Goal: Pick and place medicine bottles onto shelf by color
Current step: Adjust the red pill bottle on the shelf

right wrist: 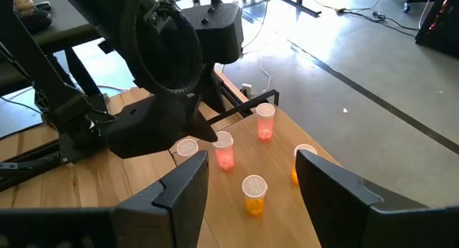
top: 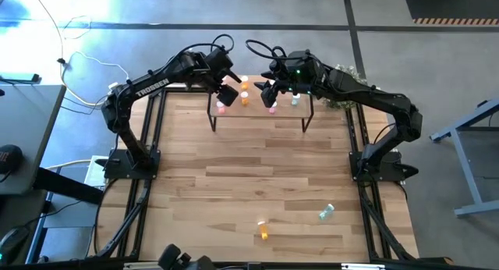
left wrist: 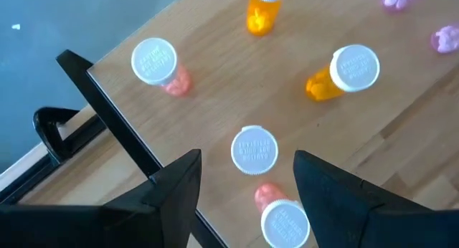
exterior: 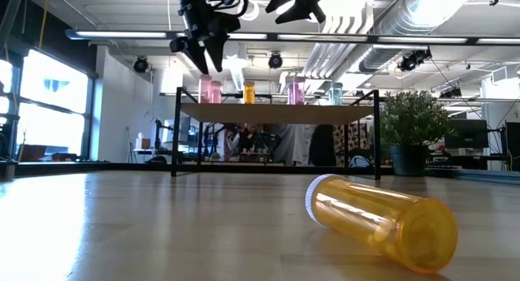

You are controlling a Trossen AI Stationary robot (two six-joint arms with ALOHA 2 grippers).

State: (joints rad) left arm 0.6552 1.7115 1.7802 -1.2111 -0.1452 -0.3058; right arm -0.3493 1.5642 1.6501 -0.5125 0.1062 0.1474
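The shelf (top: 261, 114) stands at the table's far side and bears several upright bottles. These are pink ones (top: 221, 106) at its left, orange ones (top: 245, 98) beside them, one pink (top: 272, 108) and one teal (top: 295, 98). My left gripper (top: 228, 92) hovers open above the shelf's left end. In its wrist view, its fingers (left wrist: 179, 183) stand on either side of a pink bottle's white cap (left wrist: 254, 149), above it. My right gripper (top: 267, 90) is open and empty above the shelf's middle, over an orange bottle (right wrist: 254, 194).
An orange bottle (top: 263, 229) and a teal bottle (top: 326, 214) lie on their sides near the table's front edge. The orange one fills the foreground of the low view (exterior: 382, 220). The two grippers are close to each other over the shelf. A potted plant (exterior: 414, 118) stands beyond the table.
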